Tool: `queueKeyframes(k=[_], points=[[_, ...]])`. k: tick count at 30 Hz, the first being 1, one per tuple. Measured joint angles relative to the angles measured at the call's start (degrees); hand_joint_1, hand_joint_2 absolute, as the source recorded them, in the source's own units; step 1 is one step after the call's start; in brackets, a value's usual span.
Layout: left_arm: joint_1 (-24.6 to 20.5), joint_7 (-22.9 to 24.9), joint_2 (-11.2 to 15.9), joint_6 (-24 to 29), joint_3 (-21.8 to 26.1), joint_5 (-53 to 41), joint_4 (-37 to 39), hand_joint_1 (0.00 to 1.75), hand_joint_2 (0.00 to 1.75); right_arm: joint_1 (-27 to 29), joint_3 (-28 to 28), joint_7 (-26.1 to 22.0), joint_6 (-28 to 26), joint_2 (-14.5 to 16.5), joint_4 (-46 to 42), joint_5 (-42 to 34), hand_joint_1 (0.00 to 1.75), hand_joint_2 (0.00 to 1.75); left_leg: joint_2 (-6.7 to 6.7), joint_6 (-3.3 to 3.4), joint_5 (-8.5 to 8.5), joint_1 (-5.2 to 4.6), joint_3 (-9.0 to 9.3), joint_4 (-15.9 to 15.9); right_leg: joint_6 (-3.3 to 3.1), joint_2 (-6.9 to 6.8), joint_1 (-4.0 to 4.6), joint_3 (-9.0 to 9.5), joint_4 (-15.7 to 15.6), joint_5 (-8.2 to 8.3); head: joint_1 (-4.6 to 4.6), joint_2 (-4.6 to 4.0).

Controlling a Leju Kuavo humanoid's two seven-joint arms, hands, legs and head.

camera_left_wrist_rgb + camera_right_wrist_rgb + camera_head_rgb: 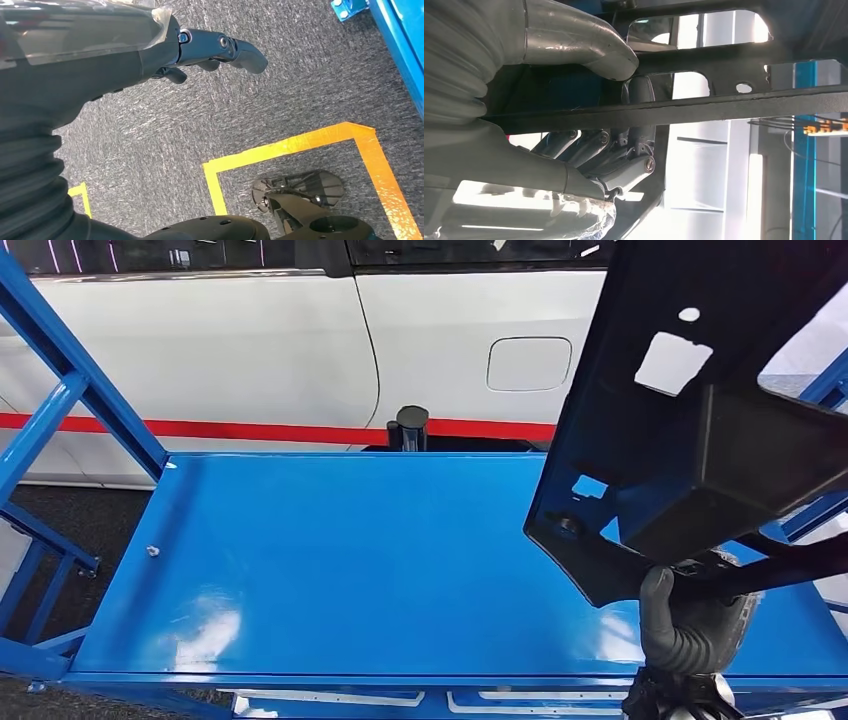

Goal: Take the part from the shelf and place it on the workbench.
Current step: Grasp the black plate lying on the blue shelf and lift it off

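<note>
A large black moulded plastic part (690, 410) (pierced with cut-outs) is gripped by the right robot hand (690, 625) above the right end of the glossy blue metal surface (350, 570). The left robot hand (200, 50) hangs over grey carpet (280, 90), fingers extended, holding nothing.
</note>
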Motion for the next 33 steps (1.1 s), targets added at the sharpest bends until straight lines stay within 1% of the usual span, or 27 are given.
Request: queueKeyframes(k=[1,2,4,5,6,8,9,10,11,12,14,16,17,19,20,21,22,24,25,26,27,28,29,30,31,32,33], points=[[-0.03,-0.01,0.05,-0.04,-0.01,-0.09,-0.04,0.0,1.75,0.05,-0.01,0.02,-0.03,0.07,-0.08,-0.01,1.75,1.75,-0.09,-0.39,0.04,-0.13,-0.17,0.17,-0.36,0.06,0.13,0.65,-1.38,0.22,0.01,0.0],[-0.04,-0.02,0.08,-0.09,-0.02,-0.15,-0.08,0.0,1.75,0.1,-0.04,0.04,-0.07,0.14,-0.14,-0.03,1.75,1.75,-0.16,-0.74,0.17,-0.25,-0.33,0.24,-0.83,0.2,0.32,0.64,-1.42,0.21,-0.04,0.0],[-0.04,-0.03,0.1,-0.13,-0.03,-0.2,-0.13,0.0,1.75,0.12,-0.09,0.26,-0.16,0.35,-0.24,-0.19,1.75,1.75,-0.22,-1.28,0.07,-0.2,-0.55,0.5,-1.65,0.23,-0.03,0.21,-1.55,0.47,-0.14,0.0],[-0.05,-0.03,0.13,-0.15,-0.03,-0.21,-0.16,0.0,1.75,0.05,-0.12,0.43,-0.22,0.49,-0.25,-0.34,1.75,1.75,-0.2,-1.56,-0.75,-0.1,-0.88,1.22,-2.21,0.2,-0.22,0.0,-1.59,0.69,-0.22,0.0],[-0.06,-0.03,0.15,-0.16,-0.03,-0.23,-0.19,0.0,1.75,-0.04,-0.15,0.64,-0.26,0.63,-0.25,-0.53,1.75,1.75,-0.18,-1.84,-2.3,0.01,-1.57,2.91,-2.86,0.15,-0.39,-0.27,-1.66,0.96,-0.31,0.0],[-0.08,-0.03,0.2,-0.2,-0.03,-0.27,-0.23,0.0,1.75,-0.22,-0.25,1.01,-0.29,0.85,-0.23,-1.03,1.75,1.75,-0.13,-2.38,-6.92,0.1,-4.14,9.56,-4.01,-0.02,-0.2,-1.07,-1.66,1.5,-0.47,0.0],[-0.06,-0.03,0.21,-0.2,-0.03,-0.28,-0.24,0.0,1.75,-0.28,-0.3,1.21,-0.29,0.91,-0.2,-1.42,1.75,1.75,-0.14,-2.57,-8.73,0.12,-5.42,13.15,-4.29,-0.1,-0.07,-1.53,-1.64,1.79,-0.48,0.0],[-0.03,-0.03,0.24,-0.2,-0.03,-0.28,-0.25,0.0,1.75,-0.37,-0.35,1.46,-0.26,0.95,-0.14,-1.91,1.75,1.75,-0.14,-2.7,-9.62,0.15,-6.11,15.56,-4.42,-0.16,0.05,-1.96,-1.62,2.09,-0.48,0.0],[0.01,-0.02,0.25,-0.21,-0.03,-0.28,-0.26,0.0,1.75,-0.53,-0.46,1.79,-0.2,0.97,-0.03,-2.46,1.75,1.75,-0.14,-2.75,-9.31,0.18,-5.79,15.91,-4.42,-0.19,0.12,-2.34,-1.6,2.39,-0.48,0.0],[0.04,-0.02,0.25,-0.23,-0.03,-0.3,-0.26,0.0,1.75,-0.77,-0.64,2.1,-0.12,1.0,0.13,-3.06,1.75,1.75,-0.14,-2.76,-8.1,0.23,-4.5,14.26,-4.29,-0.19,0.13,-2.65,-1.58,2.67,-0.47,0.0],[-0.01,-0.05,0.22,-0.37,-0.04,-0.38,-0.27,0.0,1.75,-1.53,-1.33,2.66,0.11,1.08,0.59,-4.23,1.75,1.75,-0.16,-2.74,-5.1,0.44,0.25,6.71,-3.83,-0.17,0.17,-3.09,-1.51,3.21,-0.51,0.0],[-0.12,-0.28,0.12,-0.56,-0.05,-0.49,-0.27,0.0,1.75,-2.38,-2.38,2.94,0.5,1.17,1.21,-5.46,1.75,1.75,-0.47,-2.3,-3.5,0.42,3.46,1.0,-3.07,-0.2,0.42,-3.41,-1.44,3.84,-0.43,0.0],[-0.16,-0.4,0.05,-0.63,-0.07,-0.53,-0.27,0.0,1.75,-2.76,-2.89,2.99,0.72,1.22,1.55,-6.02,1.75,1.75,-0.63,-1.98,-3.33,0.25,3.83,0.01,-2.61,-0.22,0.52,-3.52,-1.48,4.21,-0.37,0.0],[-0.16,-0.63,-0.13,-0.69,-0.08,-0.62,-0.26,0.0,1.75,-3.28,-3.87,3.0,1.08,1.32,2.29,-6.99,1.75,1.75,-0.66,-1.01,-2.55,-0.02,3.26,-0.28,-1.7,-0.27,0.45,-3.74,-1.58,4.83,-0.32,0.0],[-0.17,-0.71,-0.21,-0.69,-0.09,-0.69,-0.26,0.0,1.75,-3.43,-4.38,3.02,1.2,1.37,2.67,-7.46,1.75,1.75,-0.54,-0.46,-2.02,-0.04,2.85,-0.45,-1.52,-0.27,0.41,-4.16,-1.16,4.4,-0.32,0.0],[-0.19,-0.8,-0.27,-0.69,-0.09,-0.75,-0.26,0.0,1.75,-3.55,-4.94,3.05,1.34,1.4,3.09,-7.93,1.75,1.75,-0.38,0.15,-1.43,0.0,2.34,-0.64,-1.62,-0.27,0.39,-4.8,0.01,3.28,-0.21,0.0],[-0.21,-0.88,-0.33,-0.69,-0.1,-0.82,-0.26,0.0,1.75,-3.7,-5.55,3.13,1.51,1.42,3.54,-8.37,1.75,1.75,-0.2,0.61,-0.84,0.05,1.68,-0.77,-1.94,-0.27,0.41,-5.74,2.31,1.33,-0.09,0.0],[-0.28,-1.02,-0.33,-0.68,-0.1,-0.91,-0.26,0.0,1.75,-3.91,-6.68,3.25,1.85,1.44,4.49,-9.09,1.75,1.75,0.0,1.06,0.22,-0.2,0.2,-0.73,-2.51,-0.25,0.42,-7.65,9.23,-3.14,0.14,0.0],[-0.32,-1.05,-0.33,-0.68,-0.11,-0.98,-0.26,0.0,1.75,-3.95,-7.2,3.28,1.99,1.44,4.95,-9.34,1.75,1.75,0.06,1.09,0.76,-0.32,-0.56,-0.7,-2.44,-0.25,0.43,-8.03,12.22,-4.41,0.13,0.0],[-0.4,-1.08,-0.33,-0.68,-0.14,-1.09,-0.26,0.0,1.75,-3.95,-7.65,3.28,2.1,1.44,5.37,-9.5,1.75,1.75,0.1,1.09,1.28,-0.42,-1.2,-0.65,-2.11,-0.25,0.46,-7.66,13.68,-4.65,0.13,0.0],[-0.52,-1.09,-0.33,-0.68,-0.19,-1.24,-0.26,0.0,1.75,-3.96,-8.1,3.28,2.23,1.45,5.74,-9.58,1.75,1.75,0.11,1.04,1.77,-0.47,-1.75,-0.59,-1.63,-0.25,0.5,-6.13,12.82,-3.85,0.14,0.0],[-0.64,-1.09,-0.33,-0.68,-0.25,-1.41,-0.26,0.0,1.75,-3.99,-8.48,3.28,2.34,1.46,6.05,-9.64,1.75,1.75,0.09,0.94,2.21,-0.5,-2.21,-0.52,-1.22,-0.25,0.58,-3.67,9.99,-2.65,0.14,0.0],[-0.76,-1.09,-0.33,-0.68,-0.32,-1.59,-0.26,0.0,1.75,-4.08,-8.83,3.28,2.45,1.48,6.3,-9.68,1.75,1.75,0.07,0.79,2.61,-0.5,-2.56,-0.44,-1.15,-0.26,0.69,-0.7,5.75,-1.85,0.16,0.0],[-0.88,-1.08,-0.33,-0.68,-0.41,-1.76,-0.26,0.0,1.75,-4.19,-9.13,3.28,2.57,1.51,6.49,-9.71,1.75,1.75,0.04,0.58,2.98,-0.57,-2.92,-0.35,-1.32,-0.25,0.94,2.23,1.41,-1.5,0.14,0.0],[-0.96,-1.06,-0.32,-0.68,-0.51,-1.91,-0.26,0.0,1.75,-4.3,-9.39,3.28,2.7,1.55,6.62,-9.73,1.75,1.75,0.05,0.32,3.34,-0.65,-3.18,-0.29,-1.63,-0.25,1.18,4.24,-1.81,-1.61,0.12,0.0],[-1.02,-1.05,-0.3,-0.68,-0.64,-2.04,-0.26,0.0,1.75,-4.38,-9.65,3.27,2.85,1.57,6.74,-9.72,1.75,1.75,0.08,0.04,3.72,-0.71,-3.38,-0.27,-1.97,-0.24,1.44,5.27,-3.68,-1.96,0.1,0.0],[-1.07,-1.04,-0.27,-0.68,-0.76,-2.14,-0.26,0.0,1.75,-4.41,-9.89,3.27,2.97,1.6,6.84,-9.67,1.75,1.75,0.09,-0.24,4.08,-0.77,-3.51,-0.26,-2.21,-0.23,1.66,5.46,-4.25,-1.99,0.08,0.0]])
